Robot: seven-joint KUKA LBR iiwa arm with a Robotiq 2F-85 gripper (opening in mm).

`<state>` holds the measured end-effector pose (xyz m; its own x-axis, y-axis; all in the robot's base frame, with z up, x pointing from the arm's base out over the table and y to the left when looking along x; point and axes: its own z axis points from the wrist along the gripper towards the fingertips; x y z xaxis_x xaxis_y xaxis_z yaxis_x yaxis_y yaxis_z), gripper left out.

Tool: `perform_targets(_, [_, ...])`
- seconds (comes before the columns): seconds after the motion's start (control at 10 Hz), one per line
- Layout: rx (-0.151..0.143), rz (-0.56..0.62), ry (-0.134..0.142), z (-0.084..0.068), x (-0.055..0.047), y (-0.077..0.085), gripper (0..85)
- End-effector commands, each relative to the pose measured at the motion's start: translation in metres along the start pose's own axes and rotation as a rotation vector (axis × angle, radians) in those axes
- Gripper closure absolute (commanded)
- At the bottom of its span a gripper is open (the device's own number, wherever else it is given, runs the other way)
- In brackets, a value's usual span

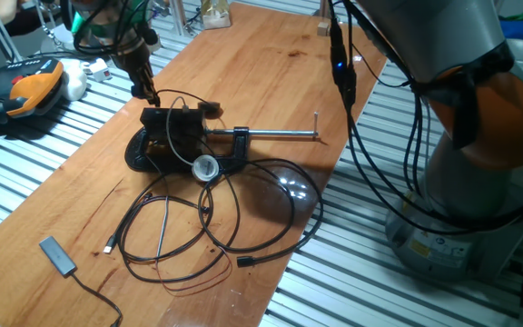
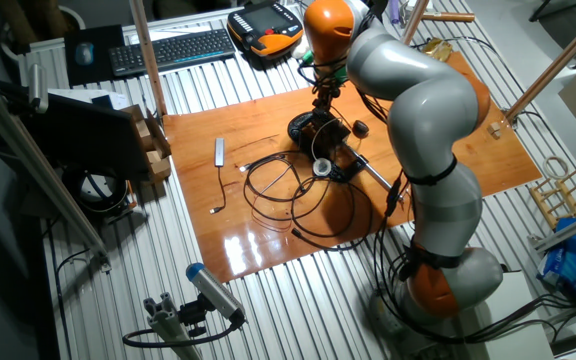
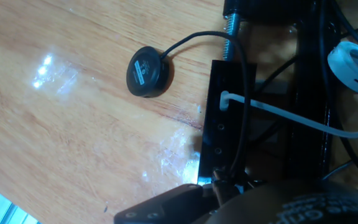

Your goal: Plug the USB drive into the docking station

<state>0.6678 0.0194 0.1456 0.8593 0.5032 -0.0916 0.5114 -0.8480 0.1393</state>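
The docking station [image 1: 172,121] is a small black box held in a black G-clamp on the wooden table, with cables running out of it. In the hand view its narrow port face [image 3: 224,134] runs up the middle, with a white cable [image 3: 272,112] plugged in near its top. My gripper [image 1: 148,94] hangs at the box's far-left end, fingers close together. In the hand view the gripper [image 3: 225,190] sits at the lower end of the port face, shut on a tiny black piece, the plug of the round black puck's cable, which touches the box. The plug is mostly hidden.
The G-clamp [image 1: 234,145] has a long steel screw [image 1: 280,136] pointing right. A white round piece [image 1: 205,167] and looped black cables [image 1: 216,218] lie in front. A flat dongle [image 1: 57,254] lies front left. A round black puck [image 3: 148,71] sits beside the box.
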Motion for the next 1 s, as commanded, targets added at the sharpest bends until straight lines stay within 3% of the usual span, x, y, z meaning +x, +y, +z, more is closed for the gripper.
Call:
perform_targets(0.0, [0.001, 0.001, -0.001, 0.0001, 0.0006, -0.0009, 85.0])
perform_targets(0.2, [0.0, 0.001, -0.006, 0.0, 0.0019, -0.0014, 85.0])
perform_targets(0.7, [-0.011, -0.017, 0.016, 0.0005, 0.0025, -0.002, 85.0])
perform_targets(0.9, [-0.007, -0.014, 0.013, 0.0005, 0.0025, -0.002, 85.0])
